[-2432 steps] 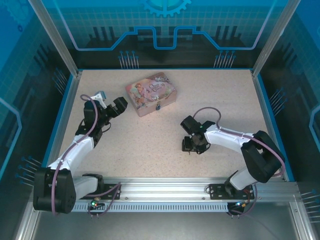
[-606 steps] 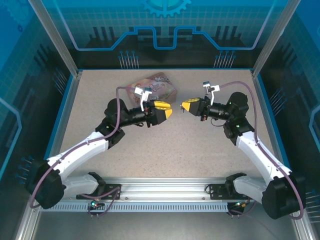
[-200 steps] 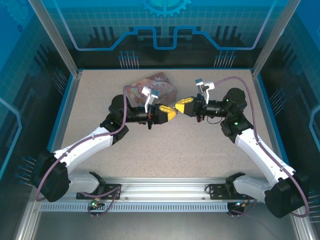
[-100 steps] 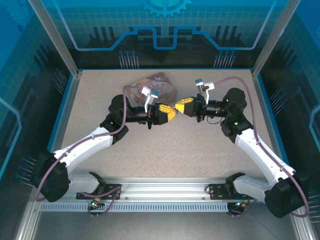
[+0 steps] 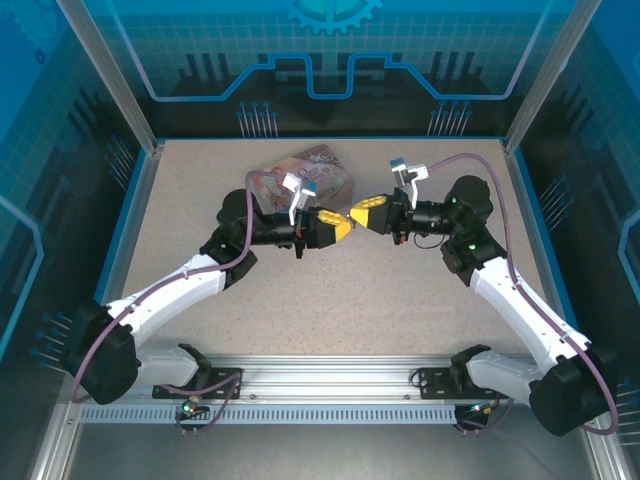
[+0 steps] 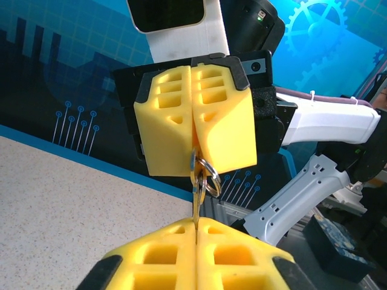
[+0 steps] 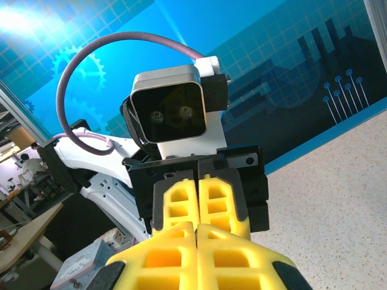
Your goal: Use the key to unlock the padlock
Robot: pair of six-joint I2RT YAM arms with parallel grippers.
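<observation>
The key [image 6: 197, 202] is a thin metal blade with a split ring [image 6: 210, 180] at its head. In the left wrist view it bridges the two yellow-fingered grippers. Its head end is pinched in my right gripper [image 6: 193, 173], which is shut on it. Its tip sits in the seam of my left gripper [image 6: 196, 228], also shut. From above, the left gripper [image 5: 345, 222] and right gripper [image 5: 357, 215] nearly meet tip to tip above the table's middle. The right wrist view has my right gripper [image 7: 198, 228] facing the left fingers [image 7: 181, 202]. The padlock is hidden.
A pink illustrated tin box [image 5: 330, 165] lies at the back of the speckled table [image 5: 400, 290], partly covered by the left arm's wrist. Blue walls and a metal frame enclose the table. Both arms stretch inward from the near rail.
Since three seconds ago the two grippers have narrowed the gap and now nearly touch tip to tip. Over the last second nothing has visibly moved.
</observation>
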